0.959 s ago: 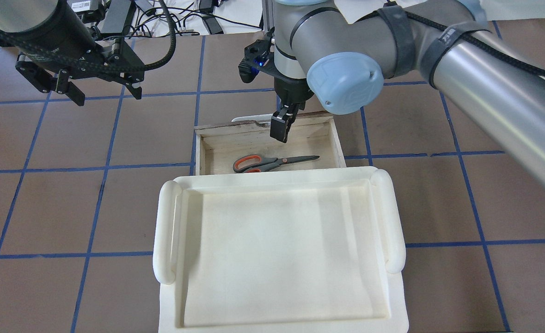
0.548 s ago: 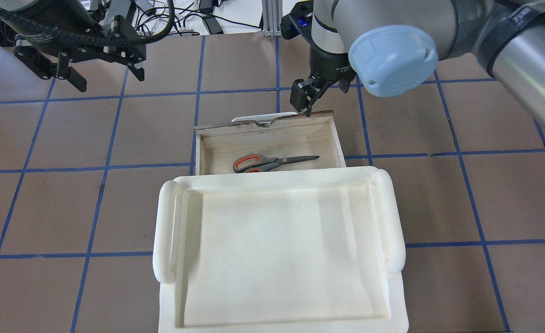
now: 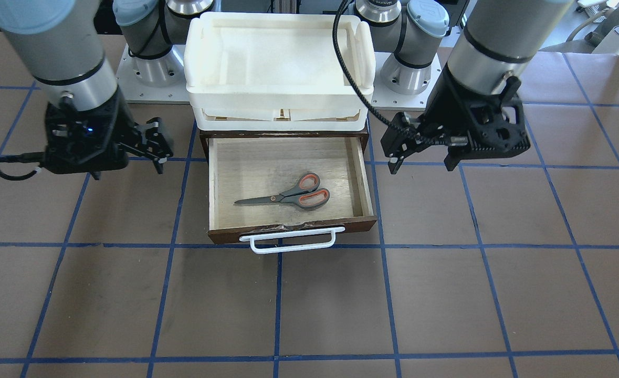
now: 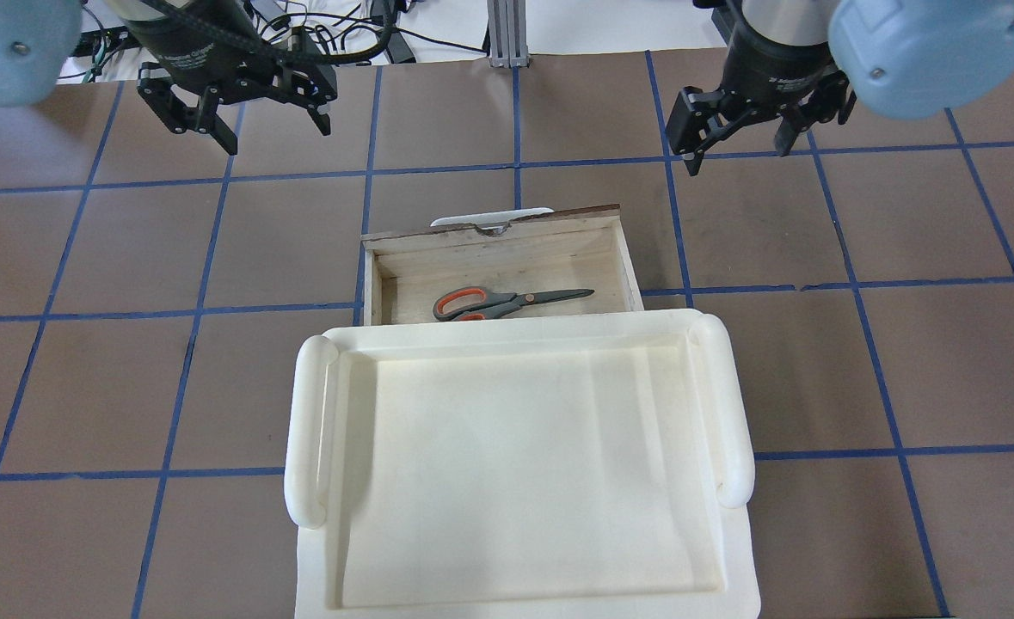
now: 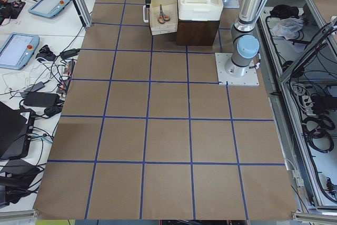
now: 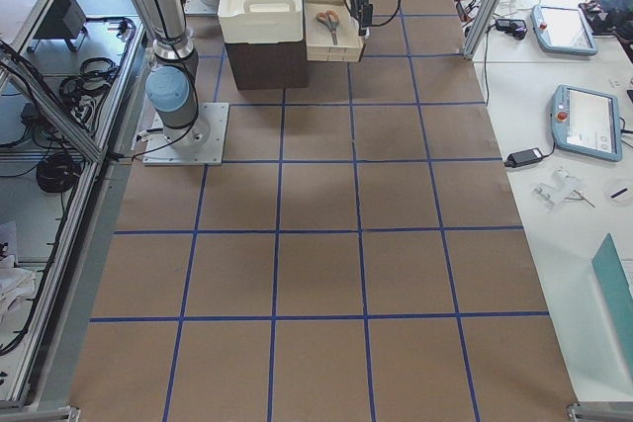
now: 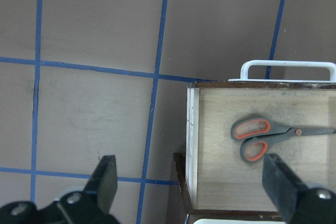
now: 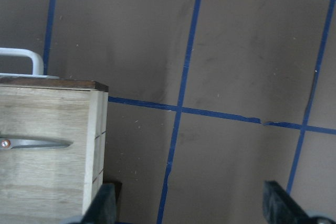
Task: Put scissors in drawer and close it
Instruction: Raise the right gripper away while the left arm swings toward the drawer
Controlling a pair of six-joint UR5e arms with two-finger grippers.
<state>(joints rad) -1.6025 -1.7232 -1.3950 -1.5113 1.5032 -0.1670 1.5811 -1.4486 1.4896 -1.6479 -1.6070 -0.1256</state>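
The scissors lie flat in the open drawer, blades toward the robot's right; they also show in the overhead view and the left wrist view. The drawer is pulled out of its dark brown case, and its white bar handle faces away from the robot. My left gripper is open and empty, above the table to the left of the drawer. My right gripper is open and empty, above the table to the right of the drawer front.
A white plastic tray sits on top of the case and hides the back of the drawer from above. The brown table surface with a blue tape grid spreads beyond the drawer front. Both arm bases stand behind the case.
My right gripper has left the space over the drawer and moved up and to the right, beyond the drawer's corner. My left gripper has shifted right. The scissors and drawer have not moved.
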